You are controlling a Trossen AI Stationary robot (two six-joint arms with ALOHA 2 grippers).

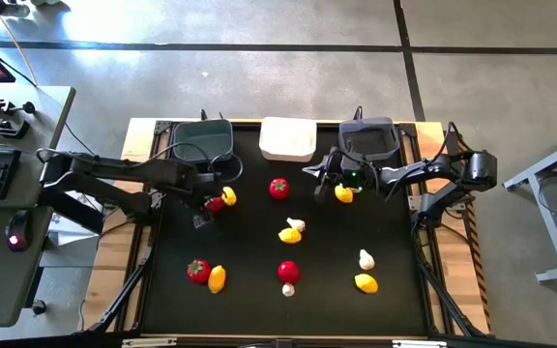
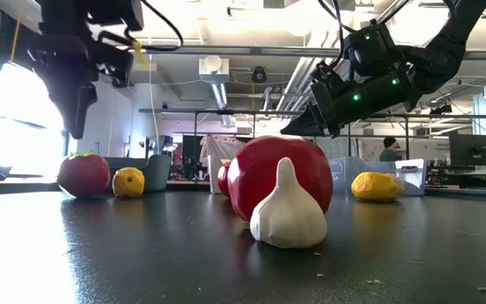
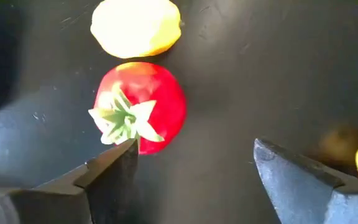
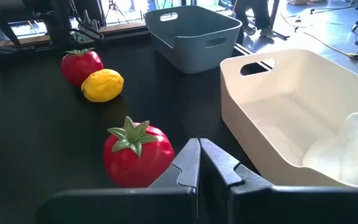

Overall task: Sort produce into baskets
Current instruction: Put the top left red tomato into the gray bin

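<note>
From above, the left gripper (image 1: 204, 211) is hovering over a tomato (image 1: 215, 203) that is touching a lemon (image 1: 228, 196), just in front of the left grey basket (image 1: 202, 141). The right gripper (image 1: 329, 175) is sitting in front of the right grey basket (image 1: 368, 140), beside another lemon (image 1: 344, 193), with the white basket (image 1: 288, 138) between the two grey ones. More produce is lying scattered on the black table (image 1: 249, 251): a tomato (image 1: 278, 188) near the white basket and further pieces closer to the front edge.

At table height, a red tomato (image 2: 264, 173) is standing behind a white garlic bulb (image 2: 288, 211), the two touching or nearly so.

Past the left wrist, the jaws are standing wide apart, one fingertip (image 3: 120, 163) overlapping the tomato's (image 3: 140, 107) edge (contact is unclear).

Past the right wrist, the fingers (image 4: 188, 163) are pressing together, holding nothing; one garlic bulb (image 4: 344, 149) is lying inside the white basket (image 4: 272, 134)
</note>
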